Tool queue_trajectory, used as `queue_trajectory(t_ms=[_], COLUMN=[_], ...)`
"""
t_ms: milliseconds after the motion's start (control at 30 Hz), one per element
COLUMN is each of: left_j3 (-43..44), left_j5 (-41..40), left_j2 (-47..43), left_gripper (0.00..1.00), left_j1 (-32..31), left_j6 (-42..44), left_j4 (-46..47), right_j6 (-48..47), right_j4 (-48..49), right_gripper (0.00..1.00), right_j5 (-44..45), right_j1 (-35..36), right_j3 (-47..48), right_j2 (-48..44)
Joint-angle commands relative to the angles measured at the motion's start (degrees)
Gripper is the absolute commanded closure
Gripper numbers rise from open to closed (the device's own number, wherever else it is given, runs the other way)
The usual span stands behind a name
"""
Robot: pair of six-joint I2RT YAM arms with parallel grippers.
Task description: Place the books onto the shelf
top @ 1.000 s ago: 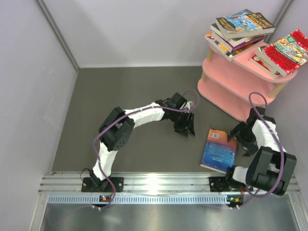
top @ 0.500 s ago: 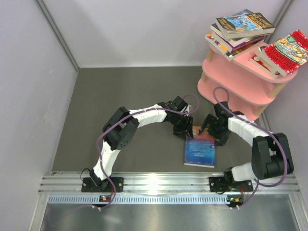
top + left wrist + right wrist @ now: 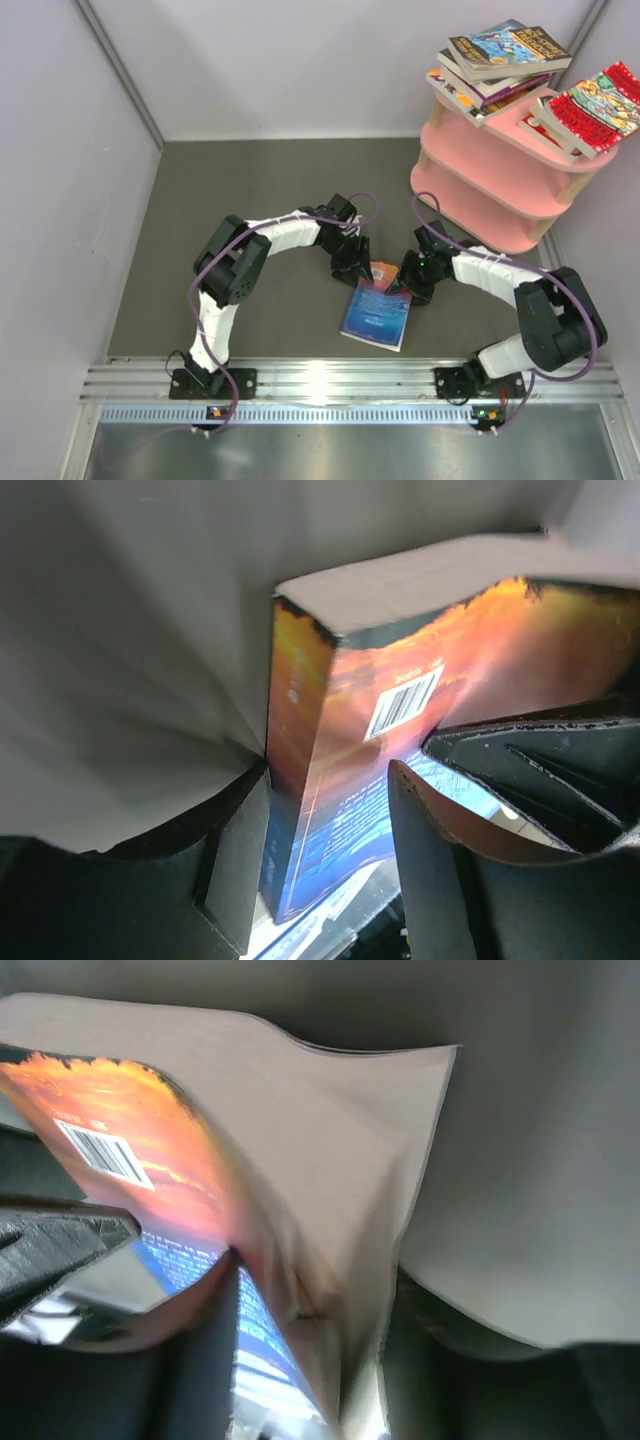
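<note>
We count one blue book [image 3: 376,312] on the table [image 3: 250,190], lying close to the middle of its near edge, with its orange far end slightly raised. There is one pink shelf [image 3: 480,185] of three tiers, standing at the table's far right corner. Its top tier carries two piles: a left pile [image 3: 505,50] of at least three books, and a red-covered book [image 3: 595,100] lying on one more.

Two pincers meet at the blue book's far end. The left pincer [image 3: 352,270] is at the spine corner, with its jaws about halfway apart. In the left wrist view one of its fingers [image 3: 235,860] touches the spine edge and the other overlaps the barcode cover. We cannot tell whether they clamp the book. The right pincer [image 3: 413,283] is at the opposite corner. In the right wrist view its jaws press on the page block and the cover buckles between them, so it grips the book.
</note>
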Motion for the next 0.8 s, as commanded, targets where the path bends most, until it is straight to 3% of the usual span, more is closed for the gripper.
queue_trajectory(t_ms=[0, 133, 167, 233, 400, 600, 767], left_j3=[-0.8, -0.8, -0.8, -1.1, -4.5, -12.9, -14.1], left_j5=[1.1, 1.9, 2.0, 2.0, 1.4, -0.2, -1.8], left_j2=[2.7, 2.9, 2.9, 2.7, -1.1, -9.6, -13.1], left_gripper=[0.44, 0.44, 0.45, 0.44, 0.45, 0.46, 0.47], left_j1=[-2.3, -1.6, -1.5, -0.8, 2.8, 14.8, 20.4], left_j6=[-0.3, -0.6, -0.6, -0.4, 0.7, 2.5, 6.6], left_j4=[7.6, 8.3, 8.2, 8.1, 7.7, 7.5, 3.8], right_j6=[4.6, 2.0, 1.9, 1.7, -2.3, -7.8, -10.1], right_j4=[19.6, 20.2, 19.9, 19.0, 10.6, -2.7, -8.6], right_gripper=[0.62, 0.76, 0.89, 1.0, 1.0, 1.0, 1.0], right_j5=[-13.7, -13.1, -12.6, -12.3, -9.2, -5.1, -3.0], right_j1=[6.1, 7.4, 7.5, 7.5, 7.5, 7.5, 7.5], right_j3=[-4.2, 0.5, 1.1, 2.8, 9.1, 25.0, 37.8], right_j2=[6.5, 7.2, 7.2, 6.0, -0.6, -8.4, -11.1])
